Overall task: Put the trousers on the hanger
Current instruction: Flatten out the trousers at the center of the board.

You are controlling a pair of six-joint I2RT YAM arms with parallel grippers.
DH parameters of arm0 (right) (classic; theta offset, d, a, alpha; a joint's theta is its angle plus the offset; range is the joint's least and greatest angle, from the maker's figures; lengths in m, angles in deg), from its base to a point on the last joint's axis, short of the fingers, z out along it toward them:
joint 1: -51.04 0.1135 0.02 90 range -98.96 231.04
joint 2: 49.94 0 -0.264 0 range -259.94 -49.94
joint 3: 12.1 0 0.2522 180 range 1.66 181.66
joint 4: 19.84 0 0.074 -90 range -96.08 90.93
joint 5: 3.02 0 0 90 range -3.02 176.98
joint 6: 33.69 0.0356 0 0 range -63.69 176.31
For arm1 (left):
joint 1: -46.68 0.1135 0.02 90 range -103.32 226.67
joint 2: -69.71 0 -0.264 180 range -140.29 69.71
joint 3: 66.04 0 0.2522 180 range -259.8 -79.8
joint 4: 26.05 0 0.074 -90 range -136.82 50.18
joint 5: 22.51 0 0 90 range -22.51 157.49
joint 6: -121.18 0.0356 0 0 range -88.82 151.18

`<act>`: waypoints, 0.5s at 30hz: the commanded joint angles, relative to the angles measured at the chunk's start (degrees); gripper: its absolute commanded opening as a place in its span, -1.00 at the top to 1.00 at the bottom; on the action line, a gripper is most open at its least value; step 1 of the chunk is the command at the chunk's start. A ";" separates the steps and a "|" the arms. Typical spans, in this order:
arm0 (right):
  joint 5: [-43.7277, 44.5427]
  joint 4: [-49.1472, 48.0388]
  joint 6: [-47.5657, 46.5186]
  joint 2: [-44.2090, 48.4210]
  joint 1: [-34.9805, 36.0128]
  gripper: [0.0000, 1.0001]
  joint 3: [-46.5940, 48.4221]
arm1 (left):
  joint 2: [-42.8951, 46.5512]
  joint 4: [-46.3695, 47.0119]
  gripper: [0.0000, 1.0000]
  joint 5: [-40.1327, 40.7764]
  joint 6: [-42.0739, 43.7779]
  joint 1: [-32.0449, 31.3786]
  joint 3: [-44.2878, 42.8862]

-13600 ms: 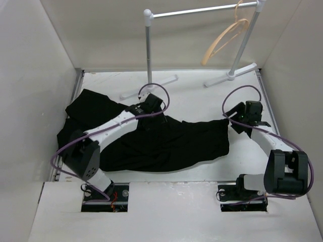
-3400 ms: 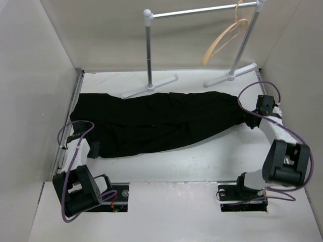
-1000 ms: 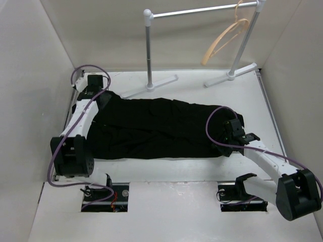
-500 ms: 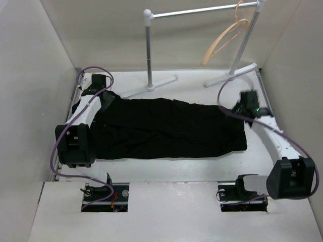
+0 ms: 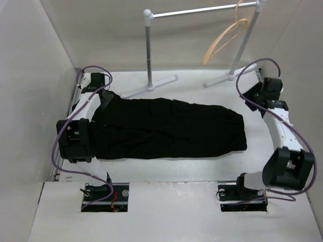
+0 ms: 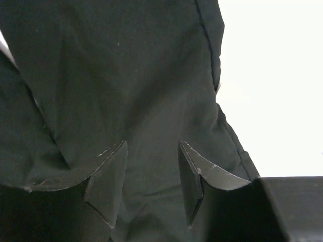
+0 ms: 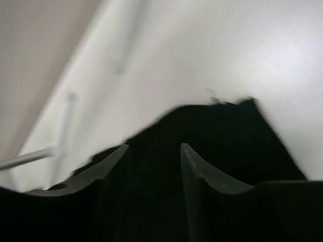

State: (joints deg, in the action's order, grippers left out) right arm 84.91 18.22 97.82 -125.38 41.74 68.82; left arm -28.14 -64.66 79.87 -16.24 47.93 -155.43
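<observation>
**Desk:** Where's the garment?

**Me:** I see the large black soft fabric trousers (image 5: 171, 128) lying lengthwise across the middle of the white worktop (image 5: 202, 171), spread fairly flat.

**Desk:** And your 2 tools?

**Me:** My left gripper (image 6: 151, 146) is over the trousers' end by the far-left corner, fingers spread above the cloth. I can't tell whether the tips touch it. My right gripper (image 7: 155, 147) is raised near the right edge, beyond the other end. Its fingers are spread too and hold nothing, though that view is blurred.

**Desk:** The target?

**Me:** The thin tan wooden triangular hanger (image 5: 224, 40) hangs from the rail of the white tubular rack (image 5: 148, 50) at the far edge, well apart from the trousers.

**Desk:** What worries you?

**Me:** Lifting by 1 end only. I judge the slack cloth would drag, bunch, or slip out of a shallow pinch. On the far reach, my right arm or its cable could also knock the hanger off the rail.
</observation>
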 commanded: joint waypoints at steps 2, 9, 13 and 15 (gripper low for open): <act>1.01 -4.69 -0.21 -5.93 -5.33 -0.10 -4.05 | -3.05 0.67 0.15 0.36 1.10 0.63 -3.37; -2.15 -9.79 0.23 -17.28 -7.79 -0.10 -2.73 | -7.53 1.55 0.14 0.27 1.89 0.72 -6.01; 0.48 -9.44 0.58 -20.18 -7.54 -0.09 -4.05 | -10.87 2.52 0.11 -0.08 2.59 1.42 -7.94; 1.88 -9.27 0.58 -21.50 -7.53 -0.08 -4.75 | -12.71 2.43 0.10 -0.43 2.77 1.86 -9.17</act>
State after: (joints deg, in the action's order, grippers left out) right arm 84.52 12.36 98.11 -145.83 34.19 63.75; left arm -39.52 -63.32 79.50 -14.66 48.76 -161.33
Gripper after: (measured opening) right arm 0.542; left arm 0.445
